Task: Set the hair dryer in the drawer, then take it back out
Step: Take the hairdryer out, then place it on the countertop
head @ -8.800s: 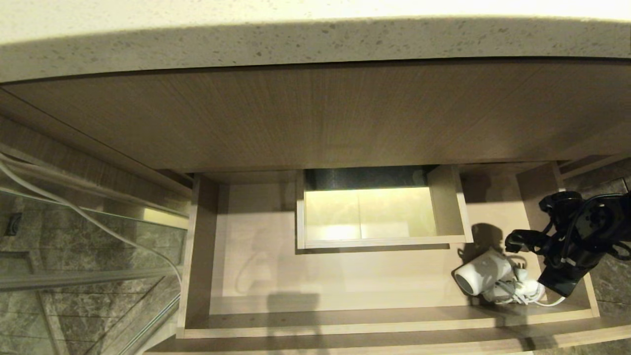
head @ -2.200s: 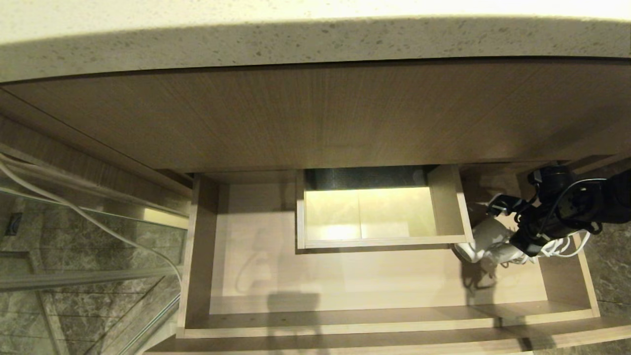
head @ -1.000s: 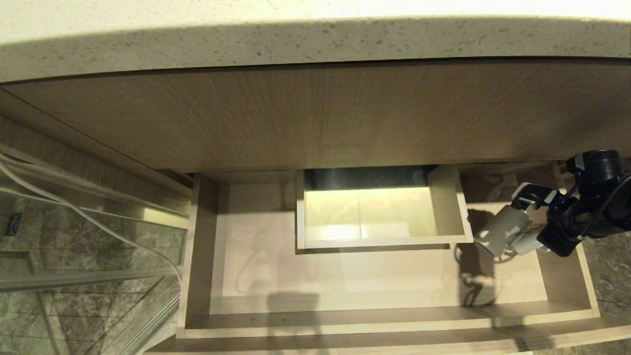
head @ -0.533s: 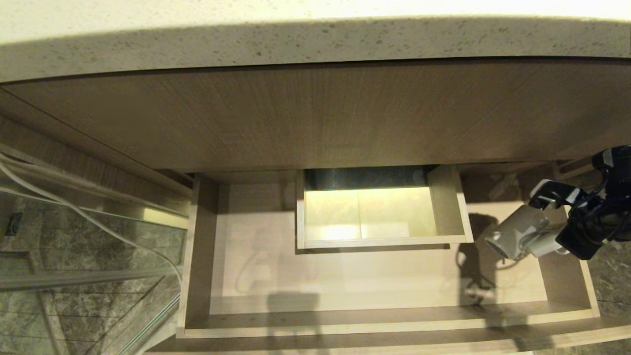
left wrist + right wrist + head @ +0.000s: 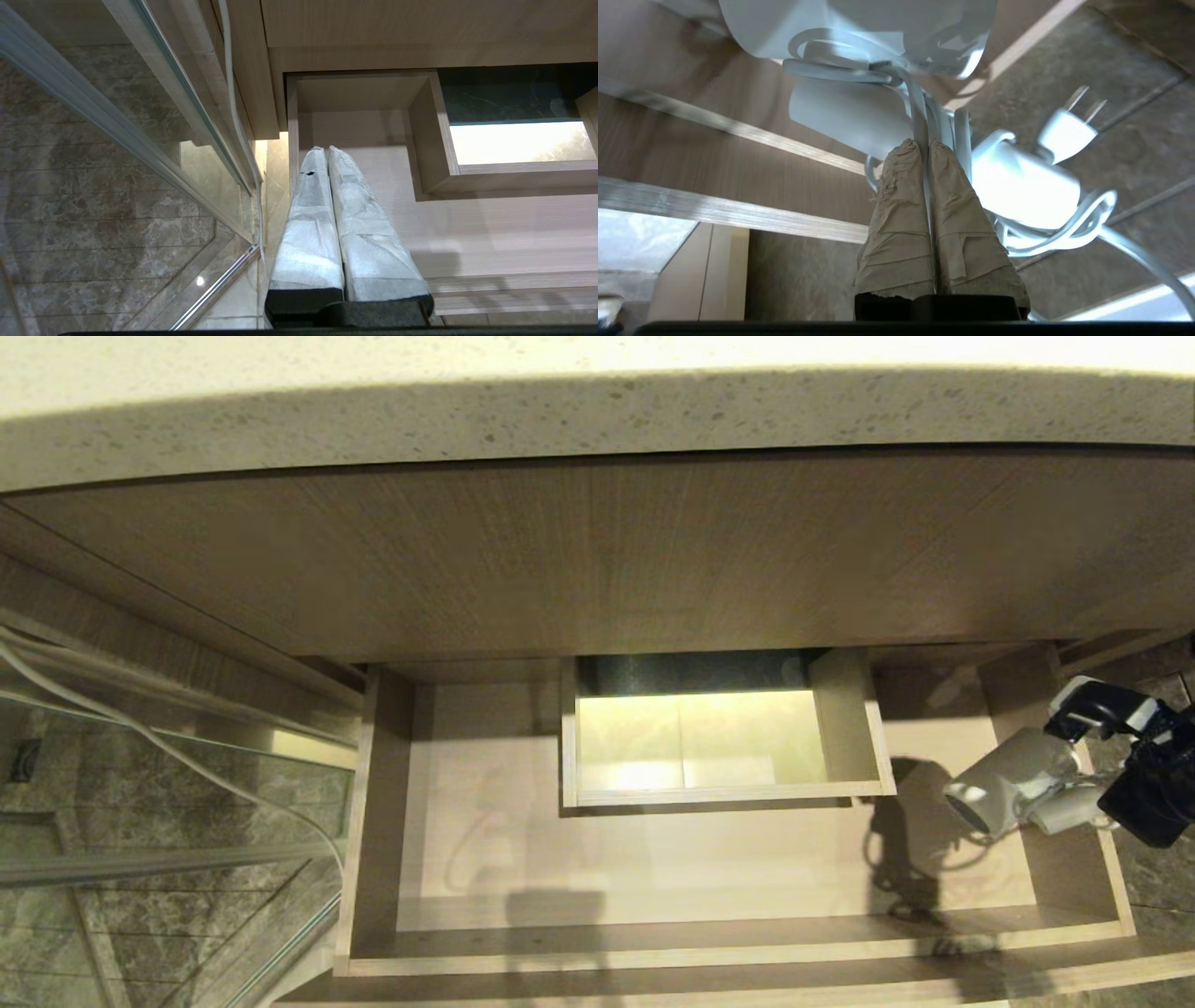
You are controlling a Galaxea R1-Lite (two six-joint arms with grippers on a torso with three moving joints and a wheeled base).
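Speckled stone countertop (image 5: 597,420), wood panel (image 5: 597,560) beneath, marbled floor tiles (image 5: 140,915), glass partition (image 5: 168,803)

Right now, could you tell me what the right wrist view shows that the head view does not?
Only the right wrist view shows the right gripper shut on the dryer's cord, and the plug dangling. Only the head view shows the whole open drawer, its boxed cutout, and the countertop. Both show the white dryer held clear of the drawer at its right side.
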